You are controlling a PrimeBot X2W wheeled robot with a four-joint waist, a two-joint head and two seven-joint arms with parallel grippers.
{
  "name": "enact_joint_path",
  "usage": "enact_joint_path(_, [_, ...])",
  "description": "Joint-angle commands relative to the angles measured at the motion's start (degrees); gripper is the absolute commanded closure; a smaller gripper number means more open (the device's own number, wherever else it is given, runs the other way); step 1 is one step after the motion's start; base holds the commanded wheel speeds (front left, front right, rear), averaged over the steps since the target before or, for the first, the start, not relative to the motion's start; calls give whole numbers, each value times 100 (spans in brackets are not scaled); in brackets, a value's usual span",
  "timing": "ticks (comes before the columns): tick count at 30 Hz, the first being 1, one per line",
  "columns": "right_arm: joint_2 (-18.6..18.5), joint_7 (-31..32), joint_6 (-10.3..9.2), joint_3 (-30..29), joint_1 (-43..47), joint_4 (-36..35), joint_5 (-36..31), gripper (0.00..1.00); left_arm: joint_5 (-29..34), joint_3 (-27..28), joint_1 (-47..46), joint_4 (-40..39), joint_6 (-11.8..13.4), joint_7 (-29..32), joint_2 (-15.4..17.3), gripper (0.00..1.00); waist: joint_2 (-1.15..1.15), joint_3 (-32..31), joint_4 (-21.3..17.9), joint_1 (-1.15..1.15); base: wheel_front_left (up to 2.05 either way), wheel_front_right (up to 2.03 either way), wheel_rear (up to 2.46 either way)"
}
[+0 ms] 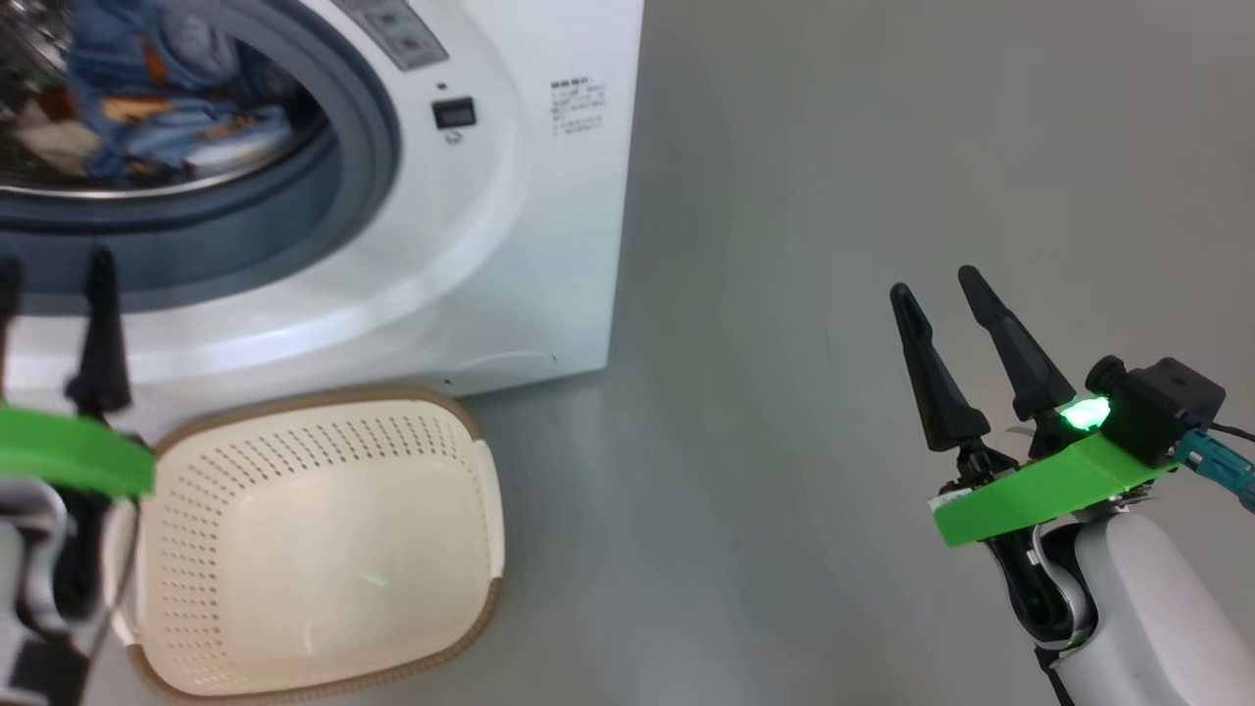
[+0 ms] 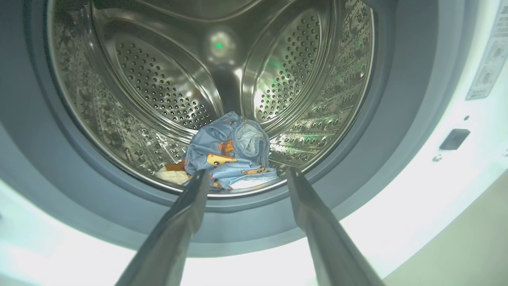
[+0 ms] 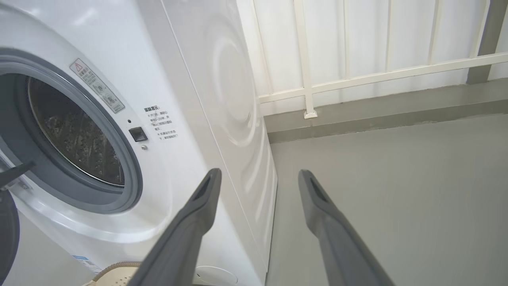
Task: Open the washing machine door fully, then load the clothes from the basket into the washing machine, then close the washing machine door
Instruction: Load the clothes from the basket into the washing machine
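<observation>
Seen from the head, the small cream-white perforated plastic basket with its brown woven-look rim [image 1: 324,549] sat empty on the grey floor [image 1: 784,196], just in front of the big white front-loading washing machine [image 1: 510,245]. The light-blue printed clothes [image 1: 147,88] lay inside its open mouth. The left end effector [image 1: 51,263] hung before the grey-blue rubber ring [image 1: 245,245], its two dark fingers spread with nothing between them, and the right end effector [image 1: 934,280], likewise released and empty, hovered well apart over bare floor. From the left wrist, the garments, with a cream-white piece tucked beside them, rested in a heap at the bottom front of the perforated steel drum [image 2: 158,87], just beyond the parted fingertips. From the right wrist, the machine's front and side stood before a white panelled wall [image 3: 377,39], and the small black latch slot [image 3: 137,134] showed beside the opening. A dark curved edge at the lower left was probably the glossy black round door [image 3: 6,234] swung wide, though too little of it showed to be sure. Loading appeared finished, leaving only the closing step. That next move would call for drawing the left arm clear of the opening and getting a finger behind the door's free edge. The door would then have to sweep round on its hinge until it pressed home at the latch, with no cloth trapped over the ring.
</observation>
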Motion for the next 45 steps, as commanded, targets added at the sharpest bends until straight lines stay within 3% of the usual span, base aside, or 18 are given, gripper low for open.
enact_joint_path(1, [-65,-69,9,96,128,-116,71,0,71,247,151,-266,82,-34,237,0,0,-268,132,0,0,0,0])
enact_joint_path(13, [-236,-69,9,127,519,45,117,0,68,404,1693,-1396,486,-35,-66,0,0,-1137,344,0,0,0,0])
enact_joint_path(24, [-363,-69,9,160,827,74,150,0,201,567,2568,-2153,782,-35,-366,0,0,-1472,510,0,0,0,0])
enact_joint_path(31, [-424,-69,9,160,963,84,153,0,331,642,2930,-2245,728,-36,-662,0,0,-1632,581,0,0,0,0])
enact_joint_path(45, [-499,-69,9,194,957,64,165,0,787,726,2999,-2065,557,-36,-728,0,0,-1665,634,0,0,0,0])
